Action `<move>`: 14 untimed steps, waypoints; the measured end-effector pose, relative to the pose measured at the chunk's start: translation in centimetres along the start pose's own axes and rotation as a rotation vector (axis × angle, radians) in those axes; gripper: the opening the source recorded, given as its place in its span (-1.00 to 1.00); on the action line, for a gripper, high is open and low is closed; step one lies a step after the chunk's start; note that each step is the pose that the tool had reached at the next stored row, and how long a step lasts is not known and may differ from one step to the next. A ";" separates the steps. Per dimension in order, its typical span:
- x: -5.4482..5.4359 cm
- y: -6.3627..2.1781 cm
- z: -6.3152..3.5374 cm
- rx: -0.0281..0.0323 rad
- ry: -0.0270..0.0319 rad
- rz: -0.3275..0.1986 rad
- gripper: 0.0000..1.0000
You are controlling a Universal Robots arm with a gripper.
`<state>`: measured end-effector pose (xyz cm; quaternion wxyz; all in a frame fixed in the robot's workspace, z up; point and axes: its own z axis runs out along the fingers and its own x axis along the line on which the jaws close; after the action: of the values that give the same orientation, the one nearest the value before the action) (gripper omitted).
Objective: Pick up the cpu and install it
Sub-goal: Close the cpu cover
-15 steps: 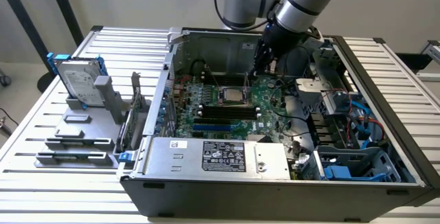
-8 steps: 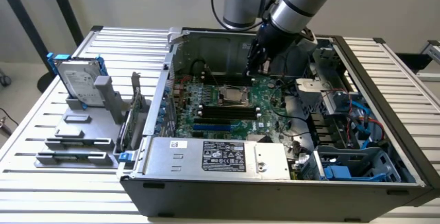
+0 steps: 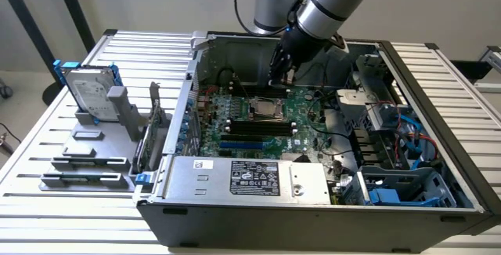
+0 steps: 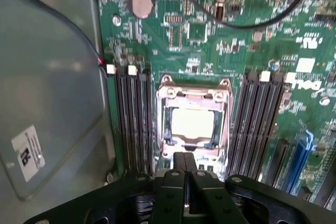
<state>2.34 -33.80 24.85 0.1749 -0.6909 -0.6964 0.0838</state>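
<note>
The cpu (image 4: 191, 123), a small pale silver square, lies flat inside the metal socket frame (image 4: 165, 129) on the green motherboard (image 4: 210, 24). From outside, the cpu (image 3: 268, 110) sits mid-board in the open computer case (image 3: 438, 208). My gripper (image 4: 185, 179) hangs just above the socket's edge with its black fingers (image 4: 173, 192) pressed together and nothing visible between them. In the exterior view the gripper (image 3: 280, 80) reaches down into the case, a little behind the socket.
Long black memory slots (image 4: 134, 119) flank the socket, with more memory slots (image 4: 262, 119) on its other side. A black cable (image 4: 236, 22) crosses the board. A silver hard drive (image 3: 90, 94) with blue brackets stands on a grey rack at the exterior view's left. The power supply (image 3: 250, 179) fills the case front.
</note>
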 end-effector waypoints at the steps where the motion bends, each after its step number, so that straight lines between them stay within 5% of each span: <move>1: 0.0 -0.25 0.15 0.0060 0.0000 0.001 -0.79; 6: -0.4 -0.91 0.77 0.0325 0.0008 0.004 -0.79; 9: -1.0 -0.87 1.13 0.0385 0.0012 0.005 -0.79; 14: -1.4 -1.25 2.20 0.0394 0.0009 0.005 -0.79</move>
<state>0.36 -34.95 23.08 0.1886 -0.6891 -0.6928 0.0977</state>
